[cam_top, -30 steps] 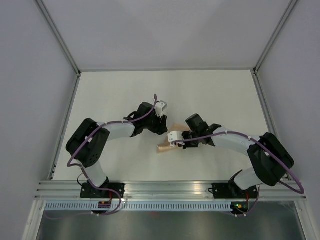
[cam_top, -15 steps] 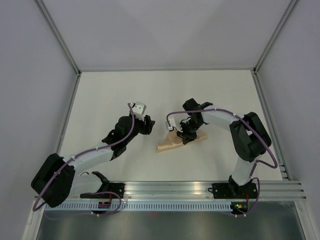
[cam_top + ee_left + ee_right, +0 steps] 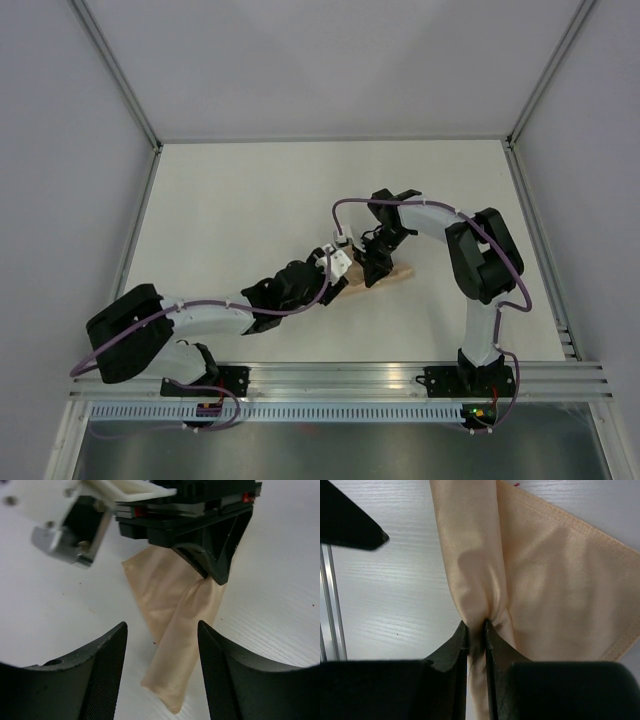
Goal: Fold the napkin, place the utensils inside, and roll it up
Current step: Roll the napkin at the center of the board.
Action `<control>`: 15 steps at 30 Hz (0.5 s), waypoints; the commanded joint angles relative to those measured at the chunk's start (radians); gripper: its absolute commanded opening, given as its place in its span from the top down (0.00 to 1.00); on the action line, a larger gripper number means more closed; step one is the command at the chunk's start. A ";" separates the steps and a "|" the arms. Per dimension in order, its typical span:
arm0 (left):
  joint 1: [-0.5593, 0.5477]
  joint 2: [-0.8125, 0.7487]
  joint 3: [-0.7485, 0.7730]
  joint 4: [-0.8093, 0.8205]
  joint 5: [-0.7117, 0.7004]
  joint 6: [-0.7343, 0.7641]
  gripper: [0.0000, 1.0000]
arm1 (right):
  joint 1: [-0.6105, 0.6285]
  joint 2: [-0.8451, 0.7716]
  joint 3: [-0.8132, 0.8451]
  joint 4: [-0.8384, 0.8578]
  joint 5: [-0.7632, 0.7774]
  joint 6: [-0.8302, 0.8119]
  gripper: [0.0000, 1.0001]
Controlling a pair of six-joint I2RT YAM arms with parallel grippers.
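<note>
Rolling step, by the look: peach-orange cloth napkin (image 3: 172,650) lying mid white table (image 3: 250,200) as a half-formed roll plus loose flap. Fold of roll pinched in nearly closed right gripper (image 3: 475,626). Wide-spread left gripper (image 3: 161,627) straddling roll's free end, not gripping. Next: likely close left on that end, open right as left closes. No sign of dark-green-handled utensils in any view. Pinch and flap clear in wrist views only; top view mostly blocked by arms.
</note>
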 commanded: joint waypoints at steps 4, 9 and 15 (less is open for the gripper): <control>-0.081 0.188 0.167 -0.043 0.018 0.149 0.35 | 0.008 0.116 -0.052 0.033 0.106 -0.027 0.98; -0.094 0.288 0.229 -0.041 0.055 0.172 0.31 | 0.006 0.129 -0.039 0.029 0.107 -0.022 0.98; -0.093 0.368 0.267 -0.039 0.081 0.186 0.35 | 0.005 0.140 -0.027 0.020 0.107 -0.015 0.98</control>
